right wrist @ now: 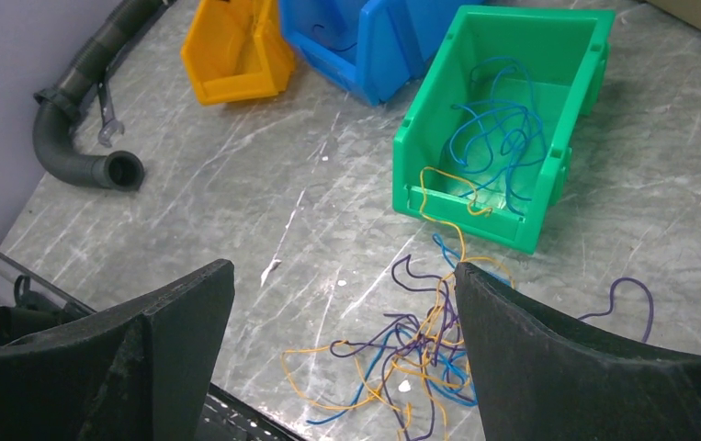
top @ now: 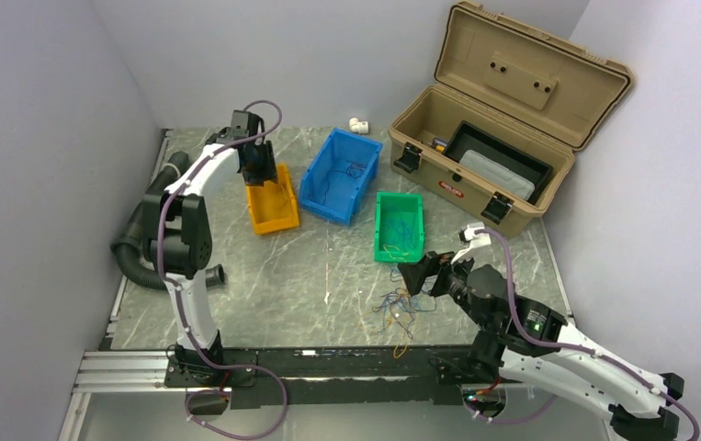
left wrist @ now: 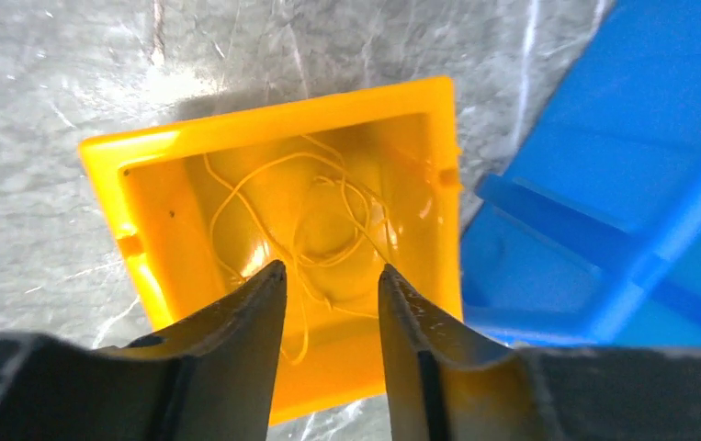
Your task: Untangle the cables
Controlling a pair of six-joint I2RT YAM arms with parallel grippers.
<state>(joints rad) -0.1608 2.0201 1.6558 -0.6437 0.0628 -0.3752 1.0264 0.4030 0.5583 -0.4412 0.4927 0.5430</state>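
A tangle of cables (top: 400, 308) (right wrist: 415, 349) in purple, blue and yellow-orange lies on the table near the front edge. One yellow-orange strand (right wrist: 438, 197) climbs over the front wall of the green bin (top: 398, 227) (right wrist: 475, 211), which holds blue cables (right wrist: 498, 138). My right gripper (top: 424, 273) (right wrist: 344, 266) hovers high by the tangle, open wide and holding nothing. My left gripper (top: 259, 170) (left wrist: 331, 268) hangs over the yellow bin (top: 273, 209) (left wrist: 264, 115), jaws parted with nothing between them. Thin yellow cables (left wrist: 328, 211) lie loose on that bin's floor.
A blue bin (top: 339, 175) (left wrist: 622, 184) stands between the yellow and green ones, with a few dark wires inside. An open tan toolbox (top: 503, 119) sits at the back right. A black corrugated hose (top: 144, 239) (right wrist: 71, 156) lies along the left wall.
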